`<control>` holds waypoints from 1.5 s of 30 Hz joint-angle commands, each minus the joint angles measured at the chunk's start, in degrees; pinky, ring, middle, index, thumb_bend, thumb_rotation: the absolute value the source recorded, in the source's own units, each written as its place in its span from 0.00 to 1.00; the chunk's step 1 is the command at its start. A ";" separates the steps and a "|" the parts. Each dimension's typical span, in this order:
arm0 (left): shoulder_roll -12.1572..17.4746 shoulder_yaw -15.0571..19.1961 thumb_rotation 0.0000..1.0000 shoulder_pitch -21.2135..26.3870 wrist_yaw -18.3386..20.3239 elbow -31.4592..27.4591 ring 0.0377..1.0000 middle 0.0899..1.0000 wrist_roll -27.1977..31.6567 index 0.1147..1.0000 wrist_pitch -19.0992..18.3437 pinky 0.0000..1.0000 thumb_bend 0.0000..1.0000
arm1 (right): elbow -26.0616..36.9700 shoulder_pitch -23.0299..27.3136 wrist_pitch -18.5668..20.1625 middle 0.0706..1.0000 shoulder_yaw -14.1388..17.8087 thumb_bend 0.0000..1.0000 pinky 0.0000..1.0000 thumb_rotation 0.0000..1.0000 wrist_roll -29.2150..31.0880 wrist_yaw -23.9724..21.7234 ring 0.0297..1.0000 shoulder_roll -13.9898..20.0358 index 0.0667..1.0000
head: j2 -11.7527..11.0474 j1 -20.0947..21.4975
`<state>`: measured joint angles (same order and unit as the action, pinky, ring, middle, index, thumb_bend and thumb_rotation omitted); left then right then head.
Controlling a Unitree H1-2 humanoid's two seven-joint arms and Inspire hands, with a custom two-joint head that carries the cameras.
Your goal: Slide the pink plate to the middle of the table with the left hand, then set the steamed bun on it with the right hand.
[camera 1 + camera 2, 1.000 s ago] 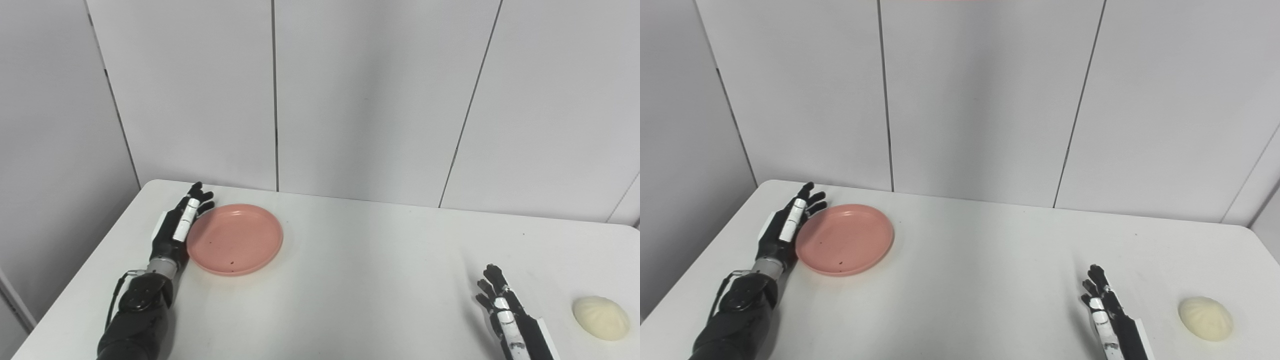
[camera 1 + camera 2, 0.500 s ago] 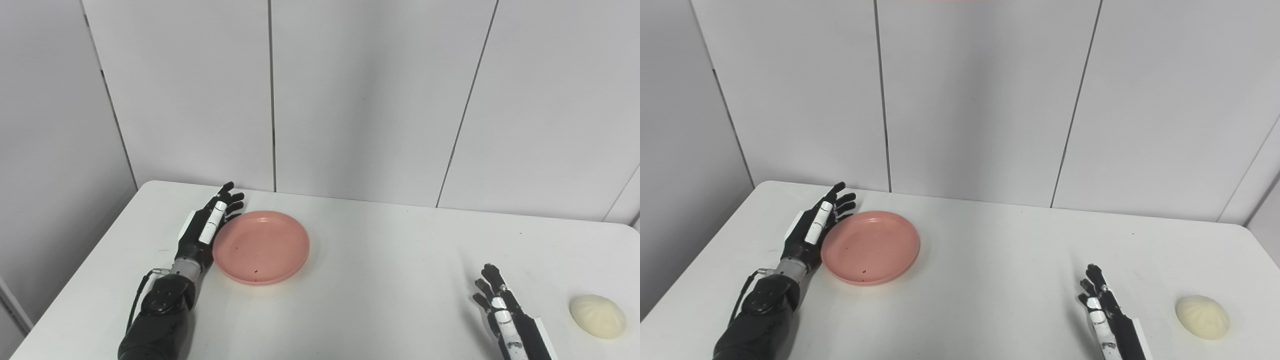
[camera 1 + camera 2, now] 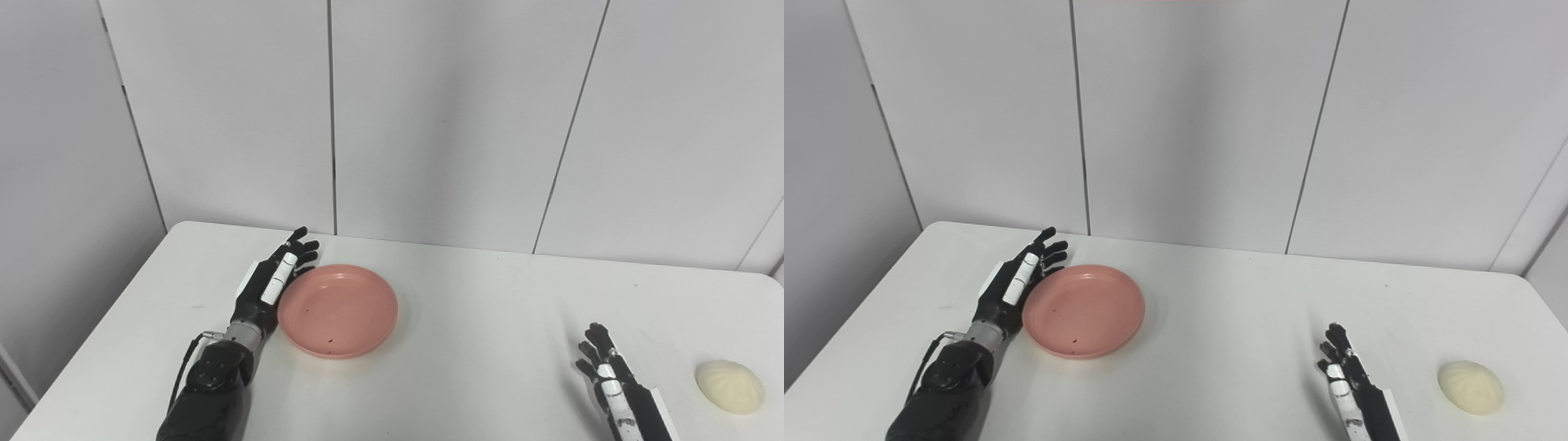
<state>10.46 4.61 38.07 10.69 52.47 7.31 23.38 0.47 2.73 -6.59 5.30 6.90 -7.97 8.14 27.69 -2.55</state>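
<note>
The white bench [image 3: 465, 343] carries everything, its far edge running along the grey panelled wall [image 3: 453, 116] and its left edge falling away just outside the left arm. The left hand [image 3: 269, 288] stands on edge and spread, holding nothing, its inner side pressed against the left rim of the pink plate [image 3: 338, 309], fingers pointing toward the wall. The plate sits immediately to that hand's inner side, left of the bench's middle, so the slide looks partly done at best; bare surface stretches from the plate's far rim across to the right hand, leaving plenty of room to push it further inward with nothing in the way. The right hand [image 3: 1350, 386] waits low near the front edge, fingers extended and apart, empty, partly cut off by the picture's bottom. The steamed bun [image 3: 1470, 387] rests on the bench just outside that hand, apart from it and near the bench's right edge, untouched. Still to do, by my reading: finishing the push, then the whole pick and placing of the bun.
</note>
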 commanded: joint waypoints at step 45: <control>-6.37 -2.97 0.92 -6.77 -6.31 -16.80 0.85 0.82 -4.63 0.88 -13.57 0.83 0.88 | 0.57 -1.37 0.56 0.93 -5.91 0.65 0.89 0.87 -6.99 5.48 0.92 -8.13 0.90 | 1.48 16.87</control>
<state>5.04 2.14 31.34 2.89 36.47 2.11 10.50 2.51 2.67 -6.09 0.07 0.12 -3.13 1.06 29.09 14.32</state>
